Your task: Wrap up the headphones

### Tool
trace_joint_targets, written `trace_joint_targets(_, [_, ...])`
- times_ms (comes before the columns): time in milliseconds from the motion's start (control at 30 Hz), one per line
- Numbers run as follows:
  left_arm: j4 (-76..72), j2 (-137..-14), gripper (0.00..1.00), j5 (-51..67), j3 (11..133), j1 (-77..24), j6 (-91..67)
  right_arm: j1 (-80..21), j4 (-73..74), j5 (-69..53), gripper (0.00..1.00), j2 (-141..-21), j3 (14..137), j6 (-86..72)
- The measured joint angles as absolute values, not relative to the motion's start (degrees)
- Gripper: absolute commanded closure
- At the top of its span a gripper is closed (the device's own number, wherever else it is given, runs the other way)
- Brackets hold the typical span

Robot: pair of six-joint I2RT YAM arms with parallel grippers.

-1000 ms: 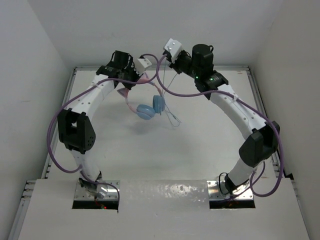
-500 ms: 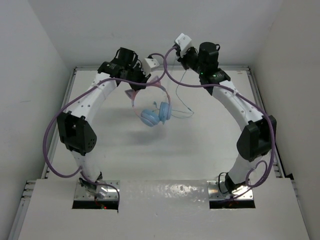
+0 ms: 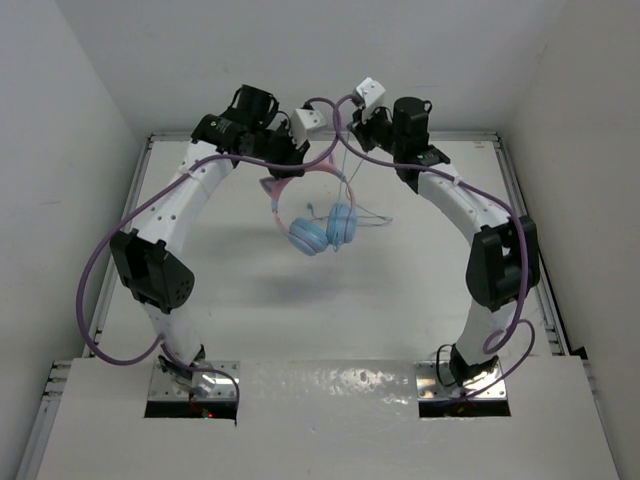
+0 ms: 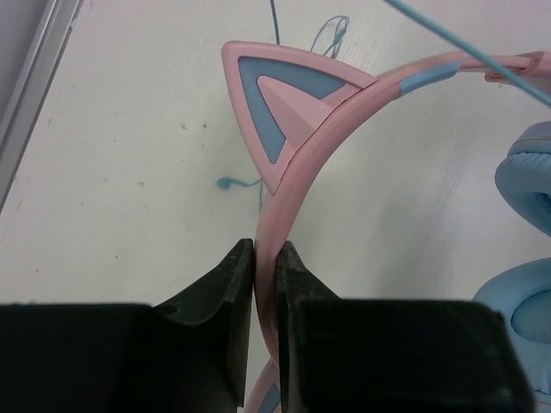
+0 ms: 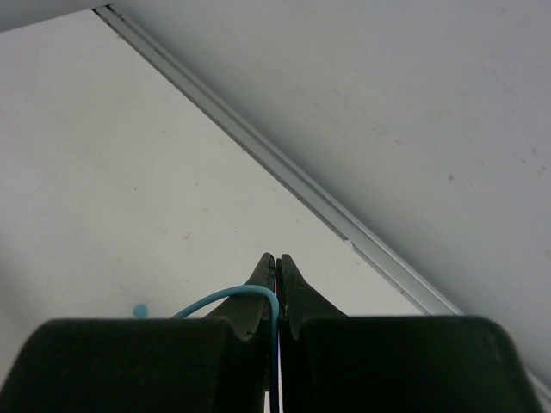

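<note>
Now the left gripper (image 4: 265, 252) is clamping the pink-banded, blue-cupped headphones (image 3: 341, 226) above the white table (image 3: 420, 290); the right gripper (image 5: 277, 261) is pinching their thin blue cord (image 5: 225, 298). A hard tug could be yanking it free.

One headphones (image 3: 310, 237), two pincers (image 4: 265, 258) (image 5: 276, 271)

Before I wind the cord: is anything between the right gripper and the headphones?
A purple robot cable loops between the right gripper and the hanging headphones in the top view; the thin blue cord is there too.

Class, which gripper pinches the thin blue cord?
The right gripper: the cord loops out of its jaws, whereas the left gripper clamps the pink headband.
</note>
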State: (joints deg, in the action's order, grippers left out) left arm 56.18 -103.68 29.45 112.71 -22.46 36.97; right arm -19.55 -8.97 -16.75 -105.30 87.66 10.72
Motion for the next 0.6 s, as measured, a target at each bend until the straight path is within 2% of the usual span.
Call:
trace_joint_targets(167, [56.8,-103.7,1.00,31.3,115.3,-22.5,34.6,-18.1,-13.7,-17.8,1.00,-105.2,84.4,5.2])
trace_joint_targets(333, [56.6,-103.4,1.00,31.4,116.7,-22.5,32.1,-17.9,-21.0,-18.3,1.00,-103.7,75.2,-1.3])
trace_joint_targets(600, [55.7,-103.4,1.00,31.5,116.7,-22.5,29.5,-17.8,-28.9,-18.5,1.00,-102.2,70.5,-7.5])
